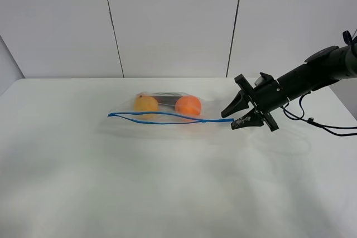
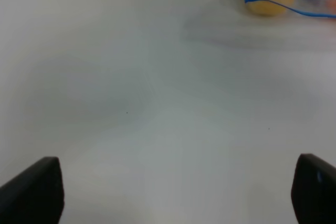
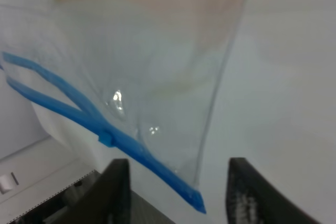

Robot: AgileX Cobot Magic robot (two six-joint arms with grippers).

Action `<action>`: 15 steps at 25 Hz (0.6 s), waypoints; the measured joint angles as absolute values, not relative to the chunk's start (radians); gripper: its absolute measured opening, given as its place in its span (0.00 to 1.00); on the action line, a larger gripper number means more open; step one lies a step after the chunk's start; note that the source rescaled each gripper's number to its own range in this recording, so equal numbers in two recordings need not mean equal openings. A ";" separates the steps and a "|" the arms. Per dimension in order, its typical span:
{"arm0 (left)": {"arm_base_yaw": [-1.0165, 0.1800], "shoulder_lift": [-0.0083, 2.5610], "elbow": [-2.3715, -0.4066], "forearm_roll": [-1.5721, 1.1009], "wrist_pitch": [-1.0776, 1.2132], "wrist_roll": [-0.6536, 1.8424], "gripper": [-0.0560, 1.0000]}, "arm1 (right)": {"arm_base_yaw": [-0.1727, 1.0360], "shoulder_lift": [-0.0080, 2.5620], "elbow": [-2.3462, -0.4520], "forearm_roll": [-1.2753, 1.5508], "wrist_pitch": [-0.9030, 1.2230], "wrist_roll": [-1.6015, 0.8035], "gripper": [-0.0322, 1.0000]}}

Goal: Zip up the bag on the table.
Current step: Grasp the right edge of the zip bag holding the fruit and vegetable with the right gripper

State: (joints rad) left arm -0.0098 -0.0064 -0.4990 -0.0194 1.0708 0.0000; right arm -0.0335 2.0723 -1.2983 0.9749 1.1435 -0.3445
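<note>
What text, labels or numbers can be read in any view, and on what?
None readable in any view.
The bag: clear plastic, no print showing; its blue zip strip is plain.
The table: plain white, no marks.
The right gripper and left gripper: plain black fingers, no visible label.

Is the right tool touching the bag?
Cannot tell: right wrist view puts a corner of the bag inside the open right tool, contact unclear.
</note>
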 joint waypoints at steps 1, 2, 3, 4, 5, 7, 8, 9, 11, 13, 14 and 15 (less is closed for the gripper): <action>-0.010 -0.006 -0.499 -0.019 1.071 0.000 1.00 | -0.037 2.072 -1.298 0.975 1.150 -0.344 0.49; -0.010 -0.006 -0.499 -0.019 1.071 0.006 1.00 | -0.038 2.072 -1.298 0.974 1.155 -0.348 0.47; -0.010 -0.006 -0.499 -0.019 1.071 0.000 1.00 | -0.038 2.072 -1.298 0.974 1.157 -0.351 0.46; -0.010 -0.006 -0.499 -0.019 1.071 0.000 1.00 | -0.038 2.072 -1.298 0.974 1.160 -0.355 0.45; -0.010 -0.006 -0.499 -0.019 1.071 0.000 1.00 | -0.038 2.072 -1.298 0.974 1.162 -0.358 0.45; -0.010 -0.006 -0.499 -0.019 1.071 0.000 1.00 | -0.038 2.072 -1.298 0.975 1.164 -0.364 0.45; -0.010 -0.006 -0.499 -0.019 1.071 0.000 1.00 | -0.038 2.072 -1.298 0.976 1.164 -0.366 0.45; -0.010 -0.006 -0.499 -0.019 1.071 0.000 1.00 | -0.038 2.072 -1.298 0.976 1.163 -0.366 0.45; -0.010 -0.006 -0.499 -0.019 1.071 0.000 1.00 | -0.038 2.072 -1.298 0.976 1.156 -0.367 0.45; -0.010 -0.006 -0.499 -0.019 1.071 0.000 1.00 | -0.038 2.072 -1.298 0.977 1.156 -0.368 0.44; -0.010 -0.006 -0.499 -0.019 1.071 0.000 1.00 | -0.038 2.072 -1.298 0.977 1.156 -0.369 0.43; -0.010 -0.006 -0.499 -0.019 1.071 0.000 1.00 | -0.038 2.072 -1.298 0.977 1.156 -0.370 0.40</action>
State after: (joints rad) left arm -0.0098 -0.0064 -0.4990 -0.0194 1.0708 0.0000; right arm -0.0379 2.0723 -1.2983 0.9770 1.1562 -0.3699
